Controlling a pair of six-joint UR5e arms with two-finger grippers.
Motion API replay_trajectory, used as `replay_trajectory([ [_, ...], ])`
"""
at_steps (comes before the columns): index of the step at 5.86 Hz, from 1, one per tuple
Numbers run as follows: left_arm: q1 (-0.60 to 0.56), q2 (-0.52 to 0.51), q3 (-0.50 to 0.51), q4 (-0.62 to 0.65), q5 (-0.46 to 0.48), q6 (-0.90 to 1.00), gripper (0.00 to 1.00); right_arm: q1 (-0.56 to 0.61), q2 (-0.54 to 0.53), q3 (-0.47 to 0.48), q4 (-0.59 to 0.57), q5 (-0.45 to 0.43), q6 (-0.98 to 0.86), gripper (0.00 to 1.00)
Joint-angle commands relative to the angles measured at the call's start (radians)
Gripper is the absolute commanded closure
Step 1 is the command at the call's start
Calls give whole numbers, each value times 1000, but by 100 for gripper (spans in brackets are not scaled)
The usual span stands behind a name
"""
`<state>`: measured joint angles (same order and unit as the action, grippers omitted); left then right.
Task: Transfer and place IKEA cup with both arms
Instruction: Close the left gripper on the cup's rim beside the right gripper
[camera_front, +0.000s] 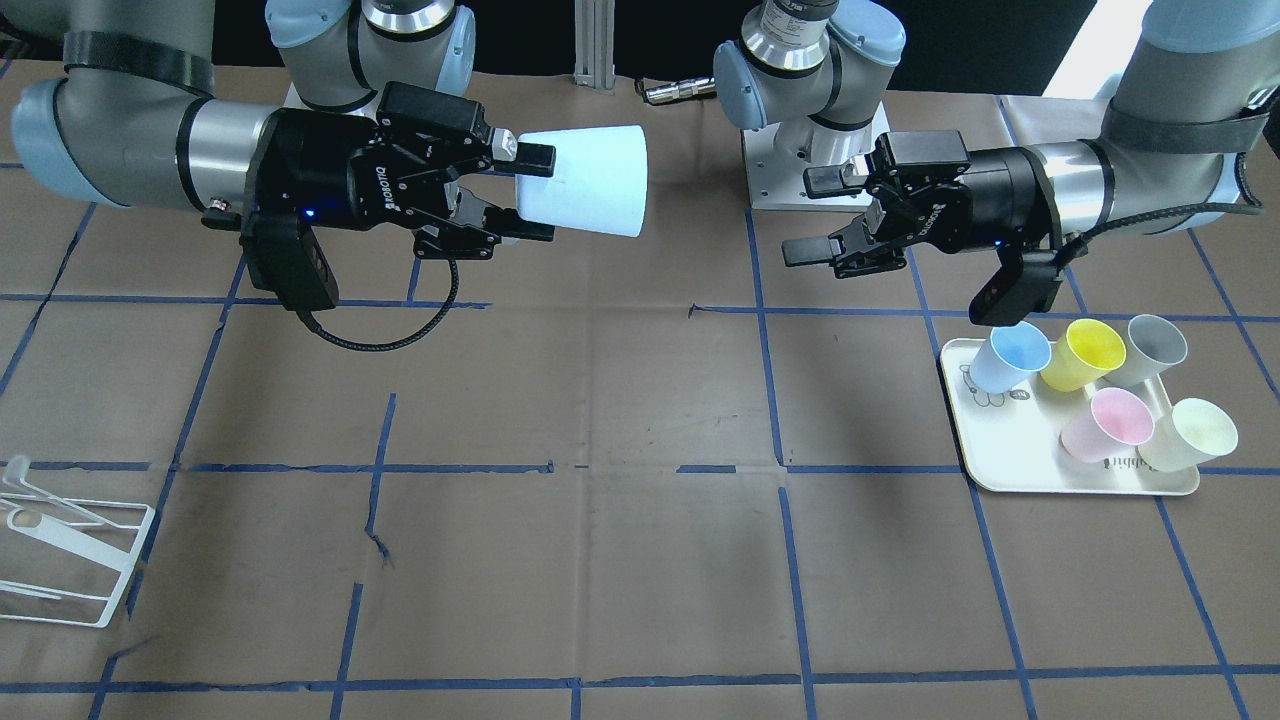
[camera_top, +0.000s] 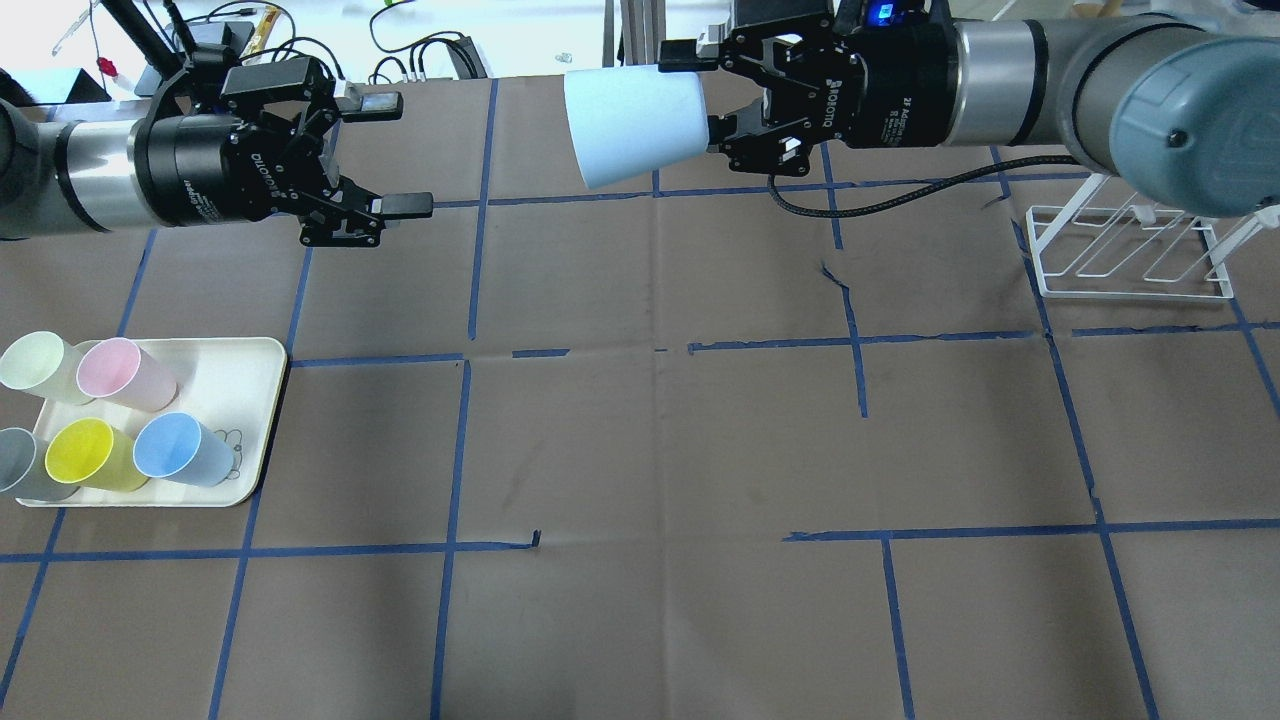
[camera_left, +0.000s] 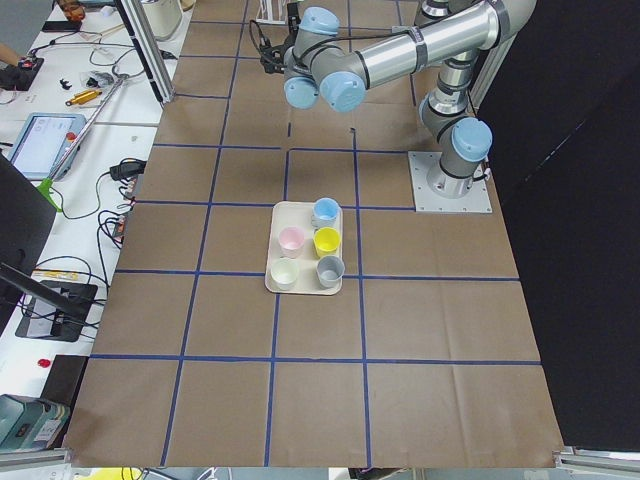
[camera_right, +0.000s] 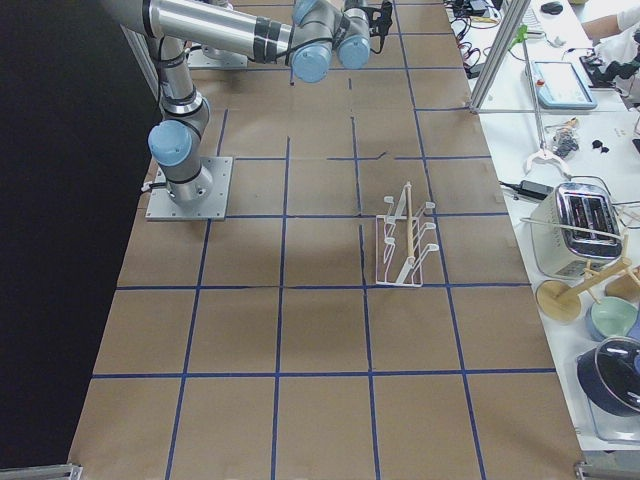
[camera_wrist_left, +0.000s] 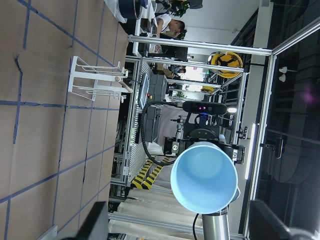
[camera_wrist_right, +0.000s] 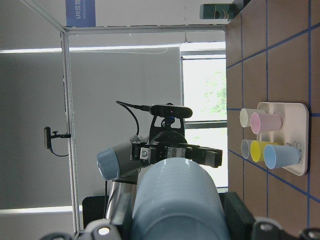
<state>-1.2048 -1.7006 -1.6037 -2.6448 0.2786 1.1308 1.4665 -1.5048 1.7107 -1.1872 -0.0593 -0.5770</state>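
My right gripper (camera_top: 700, 98) is shut on the narrow base of the pale-blue IKEA cup (camera_top: 632, 125). It holds the cup on its side above the table's far middle, the wide mouth towards my left gripper. The front view shows the same grip (camera_front: 535, 195) on the cup (camera_front: 585, 180). My left gripper (camera_top: 400, 153) is open and empty, level with the cup and a clear gap away from its mouth; it also shows in the front view (camera_front: 810, 215). The left wrist view looks into the cup's blue mouth (camera_wrist_left: 204, 177). The right wrist view shows the cup's side (camera_wrist_right: 177, 200).
A cream tray (camera_top: 235, 370) on my left side holds a second blue cup (camera_top: 180, 450), a yellow cup (camera_top: 88, 452), a pink cup (camera_top: 118, 372) and two pale ones. A white wire rack (camera_top: 1130, 250) stands on my right side. Blue tape lines cross the brown table.
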Motion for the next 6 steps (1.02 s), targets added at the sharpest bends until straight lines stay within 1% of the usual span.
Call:
replay_trajectory([
  [1, -16, 15, 1, -6, -59, 1, 2, 0, 0, 13, -5, 12, -3, 81],
  [3, -100, 21, 14, 3, -123, -6, 2, 0, 0, 15, -6, 13, -6, 81],
  [4, -129, 25, 18, 3, -134, -12, 2, 0, 0, 17, -6, 13, -9, 81],
  [5, -166, 26, 33, 5, -186, -16, 2, 0, 0, 15, -6, 13, -9, 81],
  [6, -200, 26, 59, 3, -188, -38, 2, 0, 0, 15, -6, 13, -9, 81],
])
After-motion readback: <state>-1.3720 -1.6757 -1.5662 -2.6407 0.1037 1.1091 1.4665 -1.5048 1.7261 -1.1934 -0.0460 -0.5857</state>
